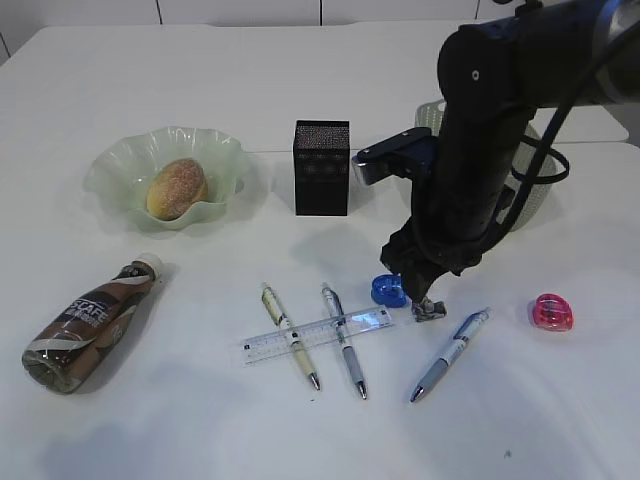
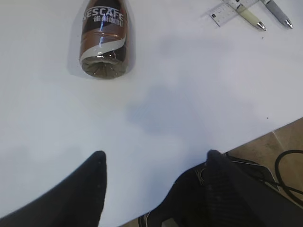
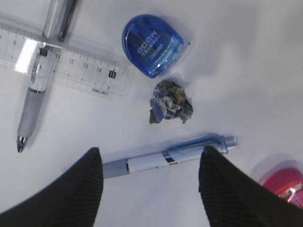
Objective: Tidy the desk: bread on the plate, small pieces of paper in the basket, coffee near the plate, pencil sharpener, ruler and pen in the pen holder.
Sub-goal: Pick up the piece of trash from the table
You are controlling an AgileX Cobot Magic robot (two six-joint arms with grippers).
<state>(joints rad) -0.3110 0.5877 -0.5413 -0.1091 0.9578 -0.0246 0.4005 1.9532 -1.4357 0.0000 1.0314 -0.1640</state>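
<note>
Right gripper (image 3: pixel 149 163) hangs fingers spread above the crumpled paper scrap (image 3: pixel 171 101), lying just beside the blue sharpener (image 3: pixel 152 45), seemingly lining up a grab for the basket (image 1: pixel 532 195), while the left gripper (image 2: pixel 154 165) waits open near the coffee bottle (image 2: pixel 103 40).

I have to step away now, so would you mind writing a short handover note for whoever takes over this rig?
Left gripper: open, empty, raised over bare table near the lying coffee bottle.
Right gripper: open, empty, hovering over the crumpled paper beside the blue sharpener.
Done: bread is on the plate.
Left: paper into the basket; coffee moved beside the plate; blue and pink sharpener, ruler and three pens into the pen holder.
</note>
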